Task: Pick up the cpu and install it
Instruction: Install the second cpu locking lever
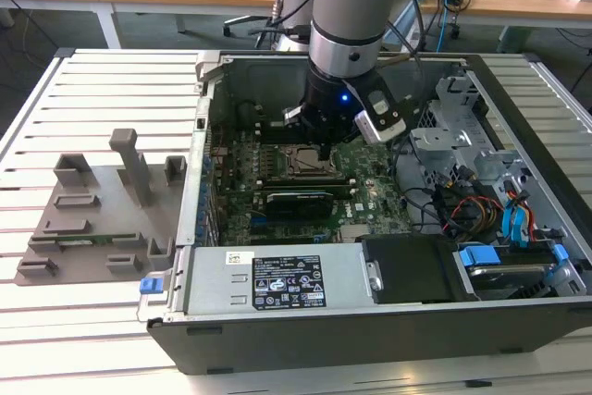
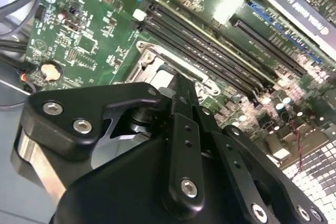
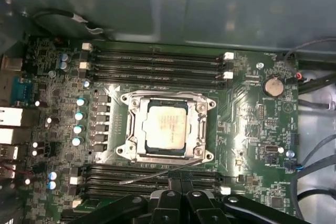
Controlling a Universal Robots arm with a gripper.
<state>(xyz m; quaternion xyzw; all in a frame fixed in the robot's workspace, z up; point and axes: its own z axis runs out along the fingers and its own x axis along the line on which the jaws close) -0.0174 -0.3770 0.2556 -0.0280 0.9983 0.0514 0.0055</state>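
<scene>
The cpu (image 3: 165, 126) lies flat in the socket frame (image 3: 167, 127) on the green motherboard (image 3: 252, 114), its pale metal top facing up. It is close to square, so no long axis stands out; in the first wrist view its edges run parallel to the frame's sides and to the memory slots (image 3: 155, 62) that lie along two opposite sides of the frame. A thin metal lever (image 3: 157, 173) sticks out at a slant beside the frame. In the exterior view the chip shows as a small dark-rimmed square (image 1: 301, 163) just below the arm's wrist.

The gripper (image 3: 181, 184) hangs over the board near the socket, not touching the chip. In the first wrist view its black fingers (image 3: 173, 203) sit pressed together with nothing between them, and the second wrist view shows the same black linkage (image 2: 184, 145) drawn to a narrow tip above the frame's corner.

The board sits inside an open computer case (image 1: 370, 330) lying on its side on a slatted white table (image 1: 92, 80). The case also holds a long black card (image 1: 298, 201), a power supply box (image 1: 277, 279) and a drive bay with blue clips (image 1: 481, 256). On the table at the exterior view's left, outside the case, is a grey plastic tray (image 1: 83, 228) with upright blocks.
</scene>
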